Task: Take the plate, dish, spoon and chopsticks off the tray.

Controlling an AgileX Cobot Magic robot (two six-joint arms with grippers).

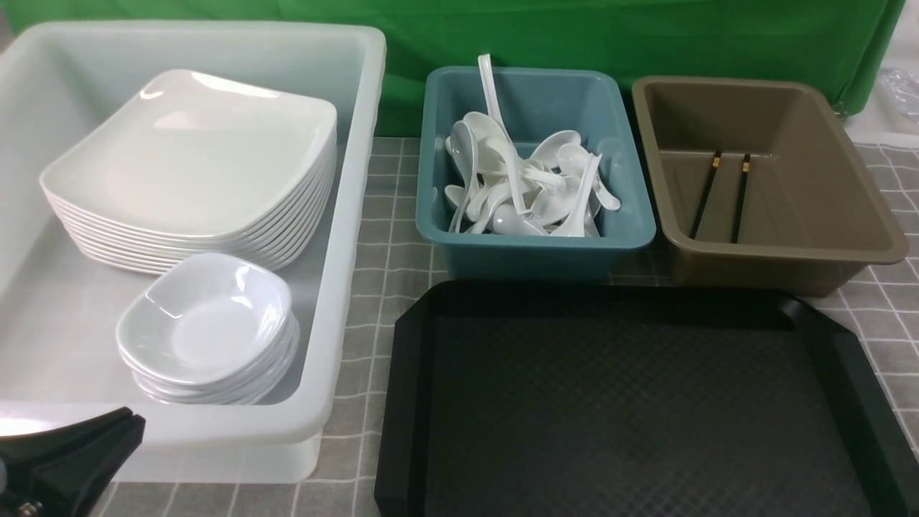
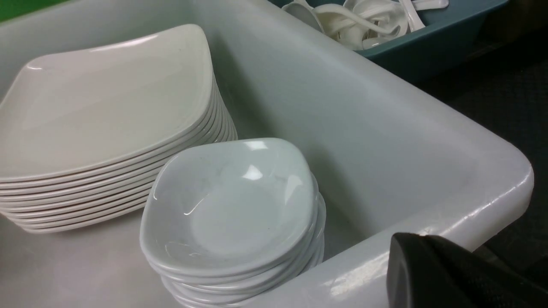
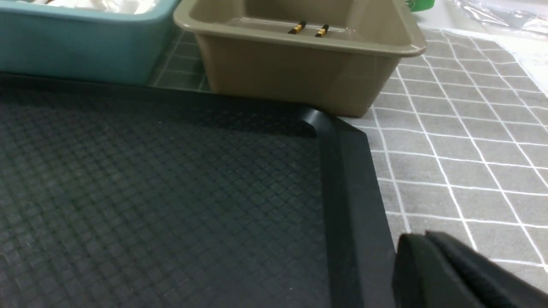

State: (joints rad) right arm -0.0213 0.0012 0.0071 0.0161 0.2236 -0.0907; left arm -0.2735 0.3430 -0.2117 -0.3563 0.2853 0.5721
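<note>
The black tray (image 1: 632, 402) lies at the front with nothing on its patterned floor (image 3: 171, 192). A large white plate (image 1: 194, 151) tops a stack in the white tub, and a small white dish (image 1: 204, 323) tops a lower stack in front of it. White spoons (image 1: 524, 187) fill the teal tub. The black chopsticks (image 1: 721, 194) lie in the brown tub. My left gripper (image 1: 129, 418) is shut and empty above the white tub's near rim (image 2: 421, 236). My right gripper (image 3: 424, 234) is shut and empty beside the tray's right rim, over the cloth.
The white tub (image 1: 344, 215) stands to the left of the tray. Behind the tray are the teal tub (image 1: 538, 248) and the brown tub (image 1: 790, 251). A grey checked cloth (image 1: 388, 244) covers the table, with a green backdrop (image 1: 574, 36) behind.
</note>
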